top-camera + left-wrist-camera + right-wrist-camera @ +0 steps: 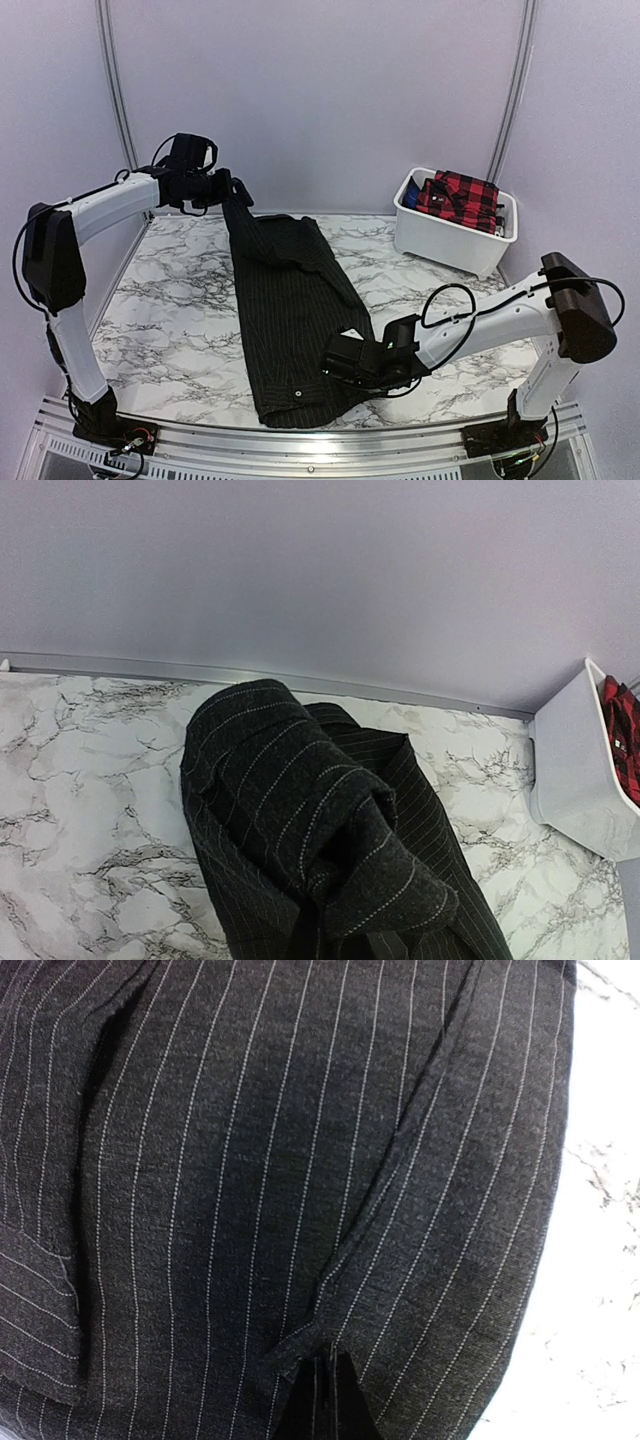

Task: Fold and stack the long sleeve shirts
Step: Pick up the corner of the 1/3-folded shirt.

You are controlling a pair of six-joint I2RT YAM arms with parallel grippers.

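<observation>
From above, the black shirt (290,300) stretches lengthwise between the claws: the left claw (234,191) clamps its raised far end, and the right claw (332,362) pinches shut on its near edge. Ahead of the left wrist, bunched cloth hides the fingers. Under the right wrist, pinstripes gather into a pinch, unseen overhead.

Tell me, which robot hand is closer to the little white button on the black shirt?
Right. The right gripper sits on the black shirt close to the button; the left gripper holds the shirt's other end up, far back across the table.
</observation>
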